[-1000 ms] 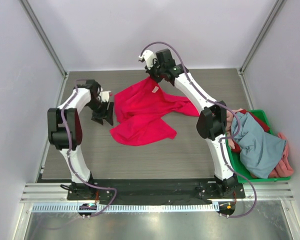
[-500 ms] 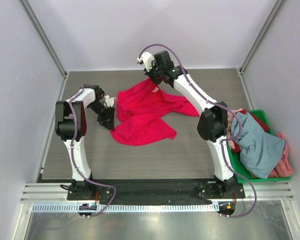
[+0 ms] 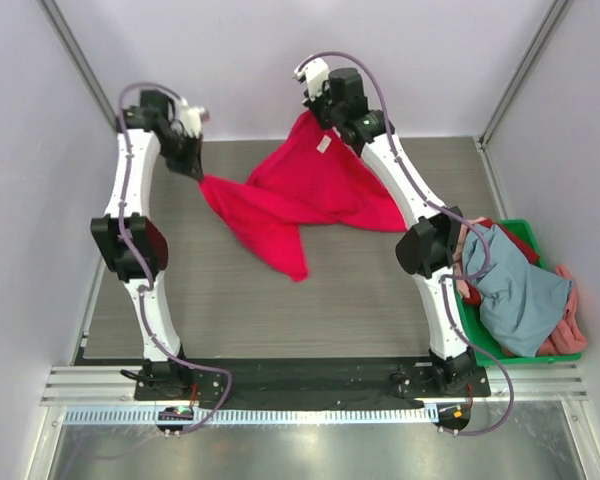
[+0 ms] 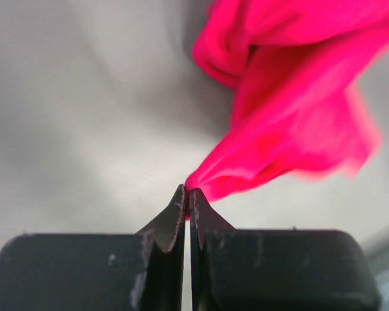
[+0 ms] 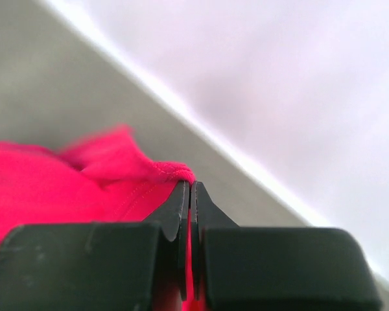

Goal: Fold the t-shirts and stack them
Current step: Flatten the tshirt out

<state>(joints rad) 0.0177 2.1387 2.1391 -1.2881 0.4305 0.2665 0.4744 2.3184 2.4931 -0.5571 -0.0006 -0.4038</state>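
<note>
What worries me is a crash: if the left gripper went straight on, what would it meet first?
The crimson t-shirt it holds, bunched just past the shut jaws of the left gripper. Behind the cloth seems to be the table, though depth is unclear.

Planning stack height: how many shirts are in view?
4: crimson shirt held by left gripper and right gripper; grey-blue shirt, pink shirt, red shirt piled in crate. More may be hidden.
</note>
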